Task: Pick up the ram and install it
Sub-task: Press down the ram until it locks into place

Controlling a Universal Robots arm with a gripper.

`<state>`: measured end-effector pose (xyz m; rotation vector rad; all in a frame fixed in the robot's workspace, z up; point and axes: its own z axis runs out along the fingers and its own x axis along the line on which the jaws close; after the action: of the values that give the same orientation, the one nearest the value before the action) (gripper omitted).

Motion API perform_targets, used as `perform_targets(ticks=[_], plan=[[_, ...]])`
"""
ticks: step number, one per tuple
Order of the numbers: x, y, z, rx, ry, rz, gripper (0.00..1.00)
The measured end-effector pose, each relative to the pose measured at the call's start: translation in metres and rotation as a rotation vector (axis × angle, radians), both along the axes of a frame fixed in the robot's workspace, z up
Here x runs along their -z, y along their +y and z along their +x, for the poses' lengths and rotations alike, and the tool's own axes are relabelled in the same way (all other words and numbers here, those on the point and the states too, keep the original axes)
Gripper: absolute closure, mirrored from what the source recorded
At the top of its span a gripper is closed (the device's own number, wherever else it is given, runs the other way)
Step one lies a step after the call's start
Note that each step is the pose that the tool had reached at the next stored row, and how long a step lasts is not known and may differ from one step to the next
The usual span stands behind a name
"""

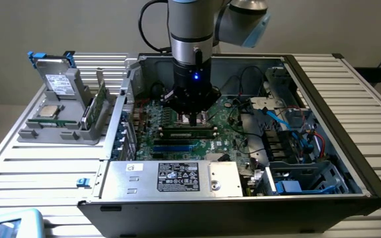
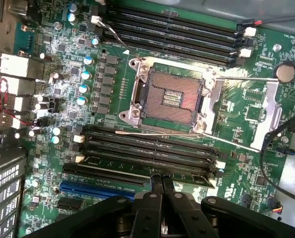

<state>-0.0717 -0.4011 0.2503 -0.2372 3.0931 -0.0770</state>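
Ram (image 2: 142, 167): being seated in a motherboard slot (image 2: 147, 148) at lower centre of the wrist view, long axis across the frame. Tool (image 2: 162, 181): being held fully closed, empty, directly above it.

Socket (image 2: 169, 96) area open; cables (image 1: 257, 82) crowd case (image 1: 329, 134) wall.

Arm (image 1: 190, 29): silver tube, grey joint w/ pale-blue cap, black cable; black wrist, blue LED; black gripper (image 2: 161, 184).

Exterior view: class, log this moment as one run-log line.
gripper: shut, empty | position: over ram | ram: seated in motherboard slot
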Motion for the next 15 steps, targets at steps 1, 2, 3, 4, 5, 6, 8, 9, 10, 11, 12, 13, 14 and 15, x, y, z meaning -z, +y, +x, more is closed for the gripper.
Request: perform_targets(ticks=[1, 2, 3, 4, 5, 6, 8, 9, 10, 11, 12, 13, 14, 15], plan=[[0.0000, 0.0000, 0.0000, 0.014, -0.0001, -0.0003, 0.89], [0.0000, 0.0000, -0.0001, 0.028, 0.0000, -0.0004, 0.89], [0.0001, 0.0000, -0.0001, 0.044, -0.0001, -0.0003, 0.89], [0.0002, 0.0000, -0.0002, 0.058, -0.0002, -0.0002, 0.89], [0.0002, 0.0000, -0.0002, 0.073, -0.0002, -0.0001, 0.89], [0.0002, 0.0000, -0.0002, 0.087, -0.0001, -0.0002, 0.89], [0.0002, 0.0000, -0.0001, 0.107, -0.0002, -0.0004, 0.89], [0.0003, 0.0000, -0.0001, 0.111, -0.0002, -0.0010, 0.89], [0.0003, 0.0000, -0.0001, 0.111, -0.0003, -0.0016, 0.89], [0.0003, 0.0000, -0.0001, 0.111, -0.0003, -0.0016, 0.89], [0.0003, 0.0000, -0.0001, 0.111, -0.0003, -0.0018, 0.89], [0.0002, 0.0000, -0.0001, 0.111, -0.0002, -0.0019, 0.89], [0.0002, 0.0000, -0.0001, 0.111, -0.0002, -0.0018, 0.89], [0.0002, 0.0000, -0.0001, 0.111, -0.0002, -0.0018, 0.89]])
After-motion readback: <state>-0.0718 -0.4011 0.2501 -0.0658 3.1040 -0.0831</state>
